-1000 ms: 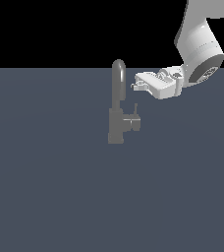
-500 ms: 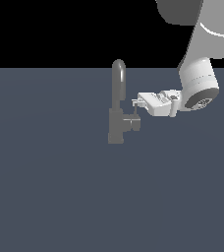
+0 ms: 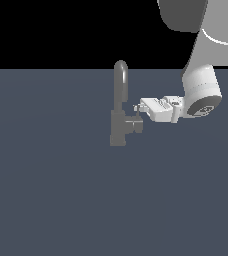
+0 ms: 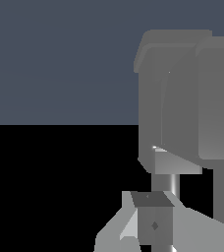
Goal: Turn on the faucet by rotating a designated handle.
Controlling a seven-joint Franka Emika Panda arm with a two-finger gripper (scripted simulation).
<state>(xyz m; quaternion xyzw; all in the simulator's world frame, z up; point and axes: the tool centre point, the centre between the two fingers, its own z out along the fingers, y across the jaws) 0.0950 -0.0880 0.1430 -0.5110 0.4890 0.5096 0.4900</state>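
Where pincer (image 3: pixel 137 111) meets handle (image 3: pixel 134 124) beside faucet (image 3: pixel 119 107), grip state unclear.

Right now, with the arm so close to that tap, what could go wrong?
The tool sits at the thin lever pin of the handle, which is small, so it might slip off instead of turning it. It is also close beside the faucet spout and could bump it. Whether the tool is gripping anything is unclear.

No text, label, brand, number or sign can be read in either view. The faucet (image 3: pixel 120 112), the arm (image 3: pixel 201 92) and the grey surface (image 3: pixel 61 190) are plain, with no markings that can be made out.
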